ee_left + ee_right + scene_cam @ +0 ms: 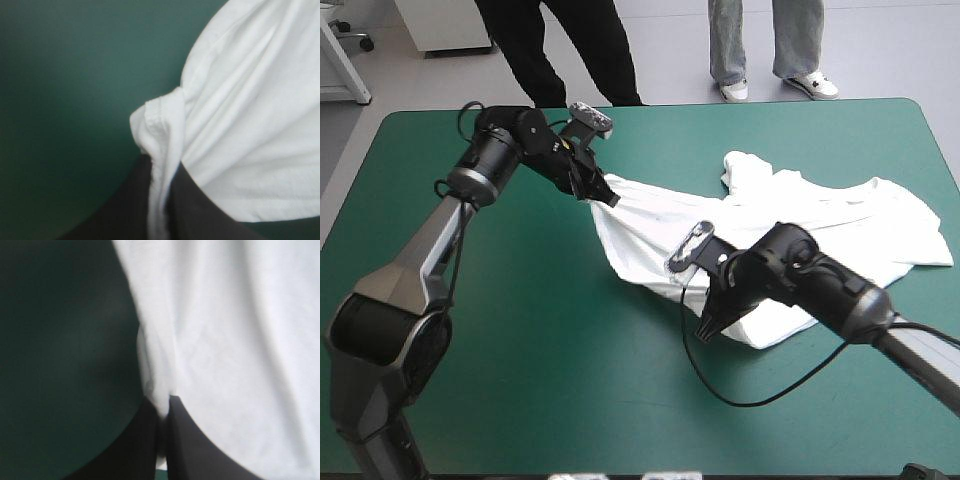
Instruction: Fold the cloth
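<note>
T-shirt (820, 220), white, pinched by left hand (608, 198) and right hand (706, 329).

The table (650, 103) wears a teal-green cover (540, 380) with rounded corners. A white short-sleeved T-shirt (840, 220) lies on it, loosely spread and wrinkled, one sleeve bunched on its far side. Left of the T-shirt the cover runs wide. A narrower band shows beyond the T-shirt, and its right end nearly meets the table's edge.
</note>
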Controlling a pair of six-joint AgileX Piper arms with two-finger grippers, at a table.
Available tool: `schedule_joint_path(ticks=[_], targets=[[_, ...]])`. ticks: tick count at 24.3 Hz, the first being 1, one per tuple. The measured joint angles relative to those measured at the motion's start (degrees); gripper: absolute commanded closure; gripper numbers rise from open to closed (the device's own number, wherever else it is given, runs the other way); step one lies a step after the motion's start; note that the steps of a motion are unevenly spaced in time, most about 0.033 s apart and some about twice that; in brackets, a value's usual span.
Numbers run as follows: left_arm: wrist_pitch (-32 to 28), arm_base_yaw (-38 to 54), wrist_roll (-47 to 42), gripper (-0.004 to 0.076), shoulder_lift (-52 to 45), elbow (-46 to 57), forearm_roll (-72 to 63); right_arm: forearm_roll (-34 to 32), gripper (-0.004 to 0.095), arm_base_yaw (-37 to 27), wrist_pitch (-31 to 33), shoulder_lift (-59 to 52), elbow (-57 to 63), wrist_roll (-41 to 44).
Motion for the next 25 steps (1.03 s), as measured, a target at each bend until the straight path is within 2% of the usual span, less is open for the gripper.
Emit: schedule_joint_path(ticks=[7,10,15,18,22,25], targets=[[-0.48,0.04,-1.25,0.0733,-13.28,0.00,-0.86,-5.42,0.0921,-1.86,10.61,-5.71,-16.77,5.60],[-2.43,0.10,-1.25,0.0733,-18.47,0.00,-2.64,-8.25,0.0921,-1.86,12.92,-6.93,-24.72,7.77],[-4.73,0.10,-1.25,0.0733,-25.65,0.00,-4.70,-11.05,0.0921,-1.86,13.19,-7.70,-38.24,9.68],[-8.12,0.10,-0.58,0.0733,-31.69,-2.35,-5.11,-12.32,0.0921,-1.86,13.19,-7.89,-50.38,9.88],[-12.04,0.10,0.26,0.0733,-35.16,-11.69,-5.15,-16.01,0.0921,-1.86,12.70,-8.34,-61.28,11.18],[-14.20,0.10,0.95,0.0733,-35.62,-20.51,-5.41,-17.98,0.0921,-1.86,7.38,-8.39,-67.51,13.08]])
